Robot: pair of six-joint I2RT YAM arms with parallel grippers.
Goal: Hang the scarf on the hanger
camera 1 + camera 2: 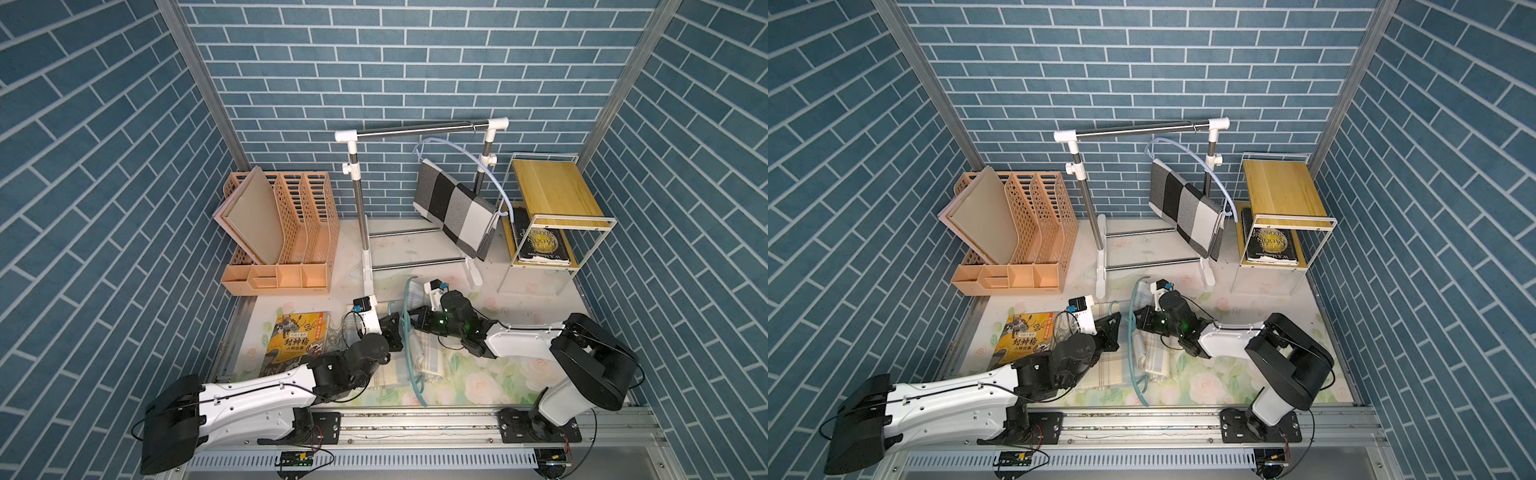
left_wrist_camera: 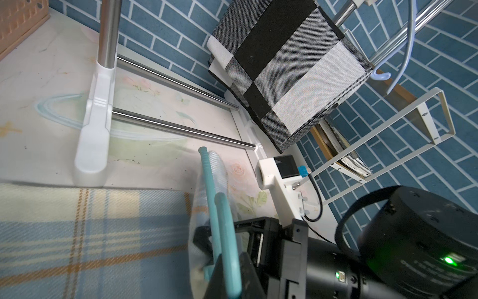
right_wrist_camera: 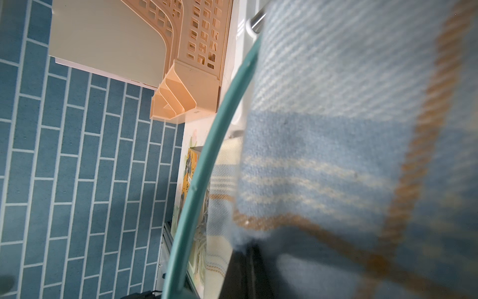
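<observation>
Teal plastic hanger [image 1: 408, 357] tilted low over the front middle of the table [image 1: 519, 299], pinched by the left gripper [image 1: 397, 328], jaws pressed together on its thin rod. Same hanger [image 2: 211, 191] in the left wrist view, running up from between the dark fingers [image 2: 248, 282] toward the white foot of the clothes rack [image 2: 90, 145].

Pale blue and cream checked scarf [image 1: 432, 353] with orange lines, mostly flat on the table, spread under the hanger on both of its sides. One edge of it clamped in the right gripper [image 1: 413, 316], jaws fully together on the cloth, just beside the left one. In the right wrist view, lifted cloth [image 3: 336, 129] filling most of the picture, right against the hanger's curve [image 3: 207, 165].

Behind, well apart: top bar of the rack [image 1: 415, 126] carrying a grey and black checked cloth [image 1: 453, 208] on a light blue hanger [image 1: 486, 166]; orange file holder [image 1: 291, 232] to the left, wooden shelf [image 1: 552, 187] to the right, yellow book [image 1: 295, 338] near the left arm.
</observation>
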